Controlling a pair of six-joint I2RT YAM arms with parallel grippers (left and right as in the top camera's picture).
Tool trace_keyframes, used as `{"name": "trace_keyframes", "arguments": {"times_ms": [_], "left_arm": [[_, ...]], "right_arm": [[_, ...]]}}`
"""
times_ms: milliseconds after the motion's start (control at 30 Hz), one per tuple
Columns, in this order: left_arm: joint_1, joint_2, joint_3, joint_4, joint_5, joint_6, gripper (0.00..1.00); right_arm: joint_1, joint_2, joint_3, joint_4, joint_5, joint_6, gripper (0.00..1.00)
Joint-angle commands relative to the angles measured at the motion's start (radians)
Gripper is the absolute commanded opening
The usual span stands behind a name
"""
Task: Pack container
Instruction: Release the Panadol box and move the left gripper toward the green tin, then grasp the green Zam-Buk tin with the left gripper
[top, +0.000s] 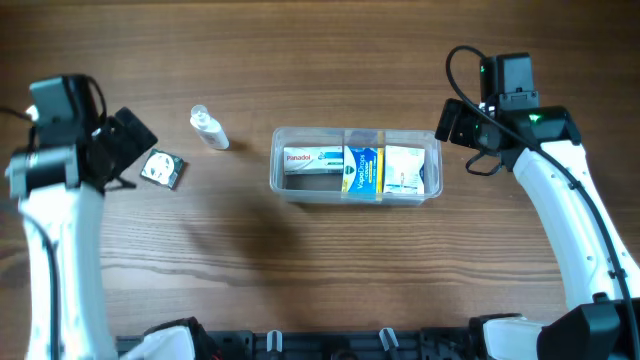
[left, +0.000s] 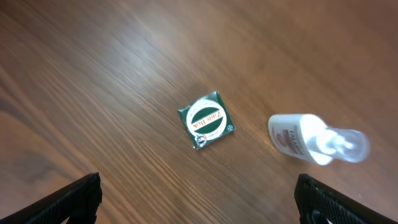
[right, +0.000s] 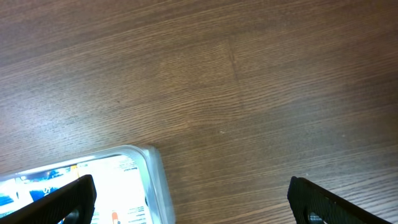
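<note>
The clear plastic container sits mid-table and holds three boxes: a Panadol box, a blue and yellow box and a white box. Its corner shows in the right wrist view. A small green and white square packet lies to its left, also in the left wrist view. A small white bottle lies nearby, also in the left wrist view. My left gripper is open above the table near the packet. My right gripper is open beside the container's right end.
The table is brown wood. The left arm stands along the left side and the right arm along the right side. A dark rail runs along the front edge.
</note>
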Motion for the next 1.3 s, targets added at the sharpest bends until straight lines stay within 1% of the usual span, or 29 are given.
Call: {"name": "trace_keyframes", "arguments": {"times_ms": [0, 67, 133, 200, 233, 267, 333, 433, 600, 700, 800, 933, 1133, 1267], "left_arm": [[-0.006, 0.153, -0.002, 0.030, 0.058, 0.014, 1.00], [-0.010, 0.229, -0.002, 0.038, 0.082, 0.058, 1.00], [-0.010, 0.301, -0.002, 0.045, 0.087, 0.072, 1.00], [-0.010, 0.364, -0.002, 0.064, 0.088, 0.121, 1.00], [-0.009, 0.389, -0.002, 0.073, 0.095, 0.156, 0.97], [-0.008, 0.413, -0.002, 0.085, 0.095, 0.195, 0.92], [-0.008, 0.450, -0.002, 0.110, 0.094, 0.266, 0.89], [-0.006, 0.486, -0.002, 0.164, 0.094, 0.357, 0.86], [-0.005, 0.514, -0.002, 0.268, 0.094, 0.416, 0.89], [-0.005, 0.526, -0.002, 0.307, 0.103, 0.487, 0.90], [-0.005, 0.540, -0.002, 0.314, 0.135, 0.561, 0.87], [-0.005, 0.544, -0.003, 0.301, 0.147, 0.563, 0.84], [-0.005, 0.546, -0.018, 0.301, 0.147, 0.563, 0.86], [-0.005, 0.560, -0.068, 0.343, 0.147, 0.563, 0.86]], "right_arm": [[-0.004, 0.012, 0.010, 0.003, 0.014, -0.004, 1.00], [-0.004, 0.012, 0.010, 0.003, 0.014, -0.004, 1.00], [-0.004, 0.012, 0.010, 0.003, 0.014, -0.005, 1.00], [-0.004, 0.012, 0.010, 0.003, 0.014, -0.005, 1.00], [-0.004, 0.012, 0.010, 0.003, 0.014, -0.005, 1.00], [-0.004, 0.012, 0.010, 0.003, 0.014, -0.005, 1.00], [-0.004, 0.012, 0.010, 0.003, 0.014, -0.004, 1.00], [-0.004, 0.012, 0.010, 0.003, 0.014, -0.004, 1.00], [-0.004, 0.012, 0.010, 0.003, 0.014, -0.004, 1.00], [-0.004, 0.012, 0.010, 0.003, 0.014, -0.005, 1.00], [-0.004, 0.012, 0.010, 0.003, 0.014, -0.005, 1.00], [-0.004, 0.012, 0.010, 0.003, 0.014, -0.004, 1.00], [-0.004, 0.012, 0.010, 0.003, 0.014, -0.004, 1.00], [-0.004, 0.012, 0.010, 0.003, 0.014, -0.005, 1.00]]}}
